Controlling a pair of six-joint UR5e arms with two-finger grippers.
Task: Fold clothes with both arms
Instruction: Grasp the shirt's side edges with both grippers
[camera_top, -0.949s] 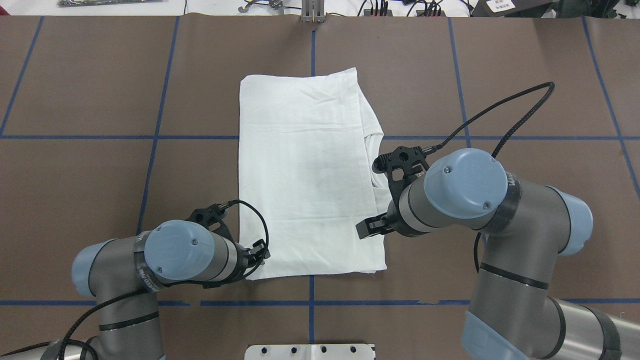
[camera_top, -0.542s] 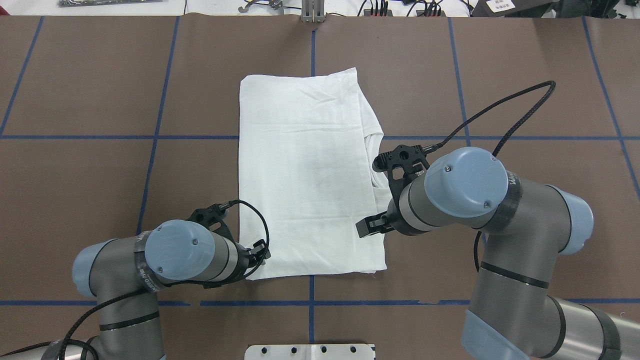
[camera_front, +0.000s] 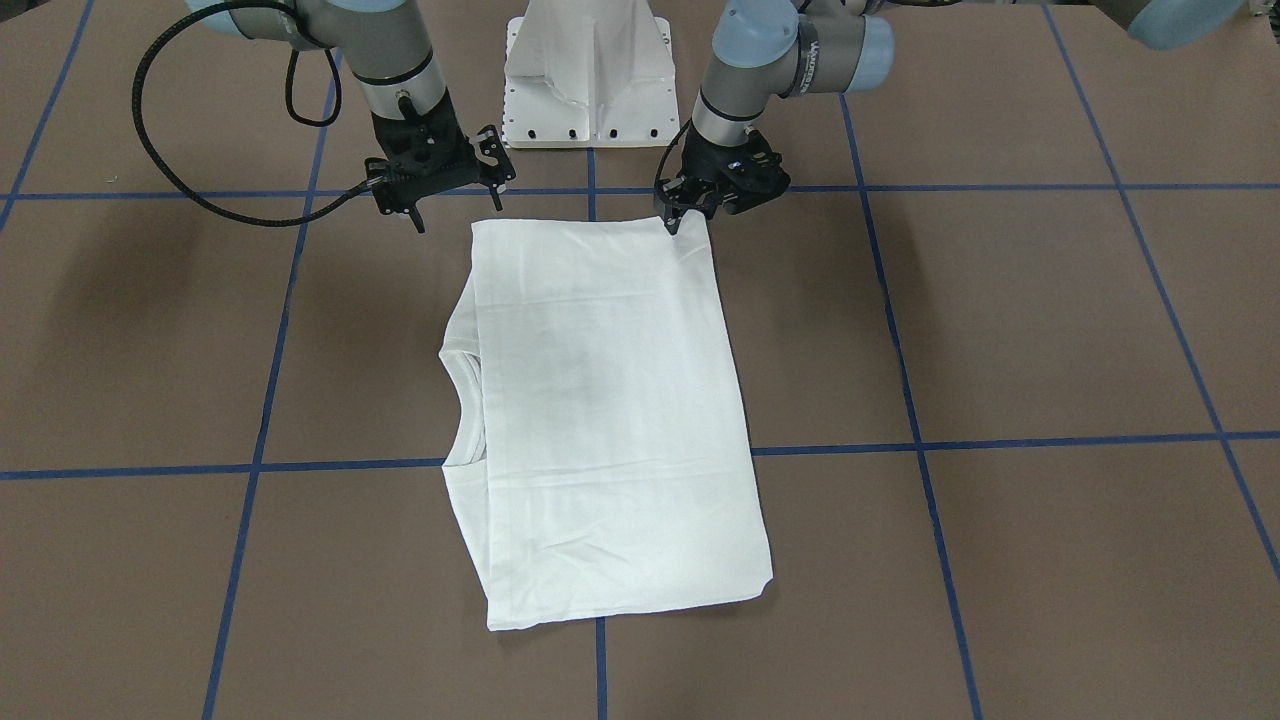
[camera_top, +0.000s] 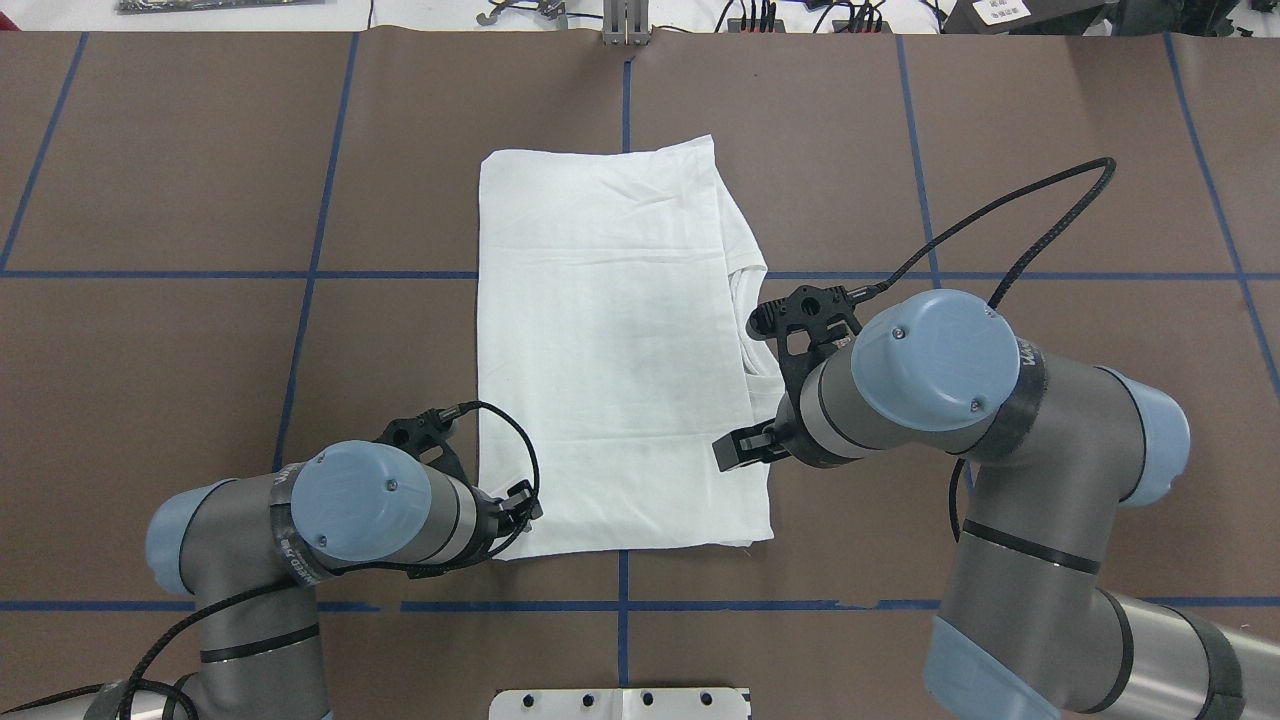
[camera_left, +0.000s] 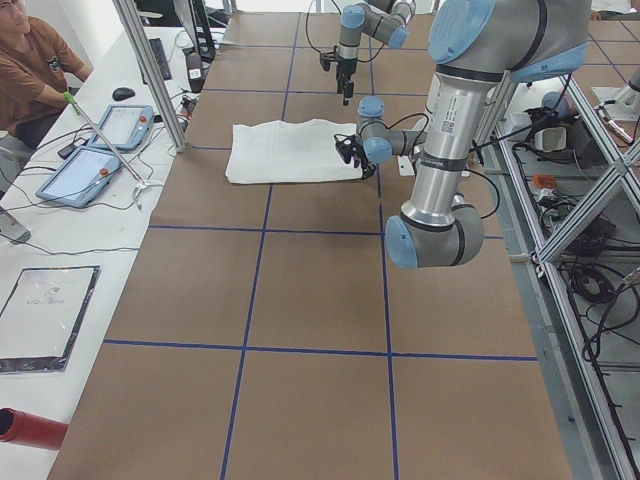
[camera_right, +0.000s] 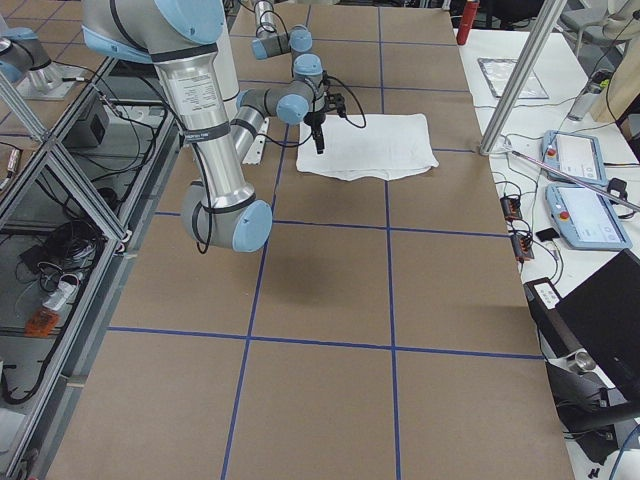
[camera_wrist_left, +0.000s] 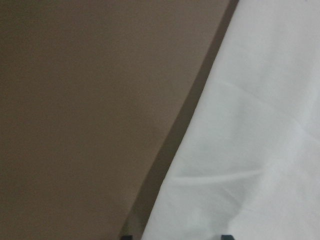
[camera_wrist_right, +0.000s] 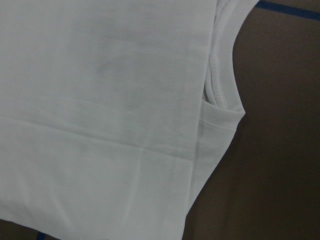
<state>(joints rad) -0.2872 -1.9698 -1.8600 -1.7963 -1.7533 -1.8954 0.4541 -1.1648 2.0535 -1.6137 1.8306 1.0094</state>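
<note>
The clothes, one white shirt (camera_top: 610, 350), lie folded into a long rectangle in the middle of the brown table. Its ribbed collar (camera_front: 462, 385) sticks out on the right arm's side. My left gripper (camera_front: 688, 212) is down at the shirt's near corner, open, with the shirt edge (camera_wrist_left: 200, 165) between its fingertips. My right gripper (camera_front: 457, 215) hangs open well above the table beside the other near corner, with nothing in it. Its wrist view looks down on the shirt (camera_wrist_right: 100, 100) and collar (camera_wrist_right: 225, 75). In the overhead view both wrists partly hide the fingers.
The white pedestal base (camera_front: 590, 80) stands at the robot's table edge between the arms. Blue tape lines (camera_top: 300, 275) grid the brown surface. A person (camera_left: 30, 70) sits at a side table with tablets (camera_left: 100, 140) beyond the far edge. A black cable (camera_top: 1000, 210) loops off the right wrist.
The right arm's wrist has shifted very slightly away from the robot. The left arm and the shirt look the same.
</note>
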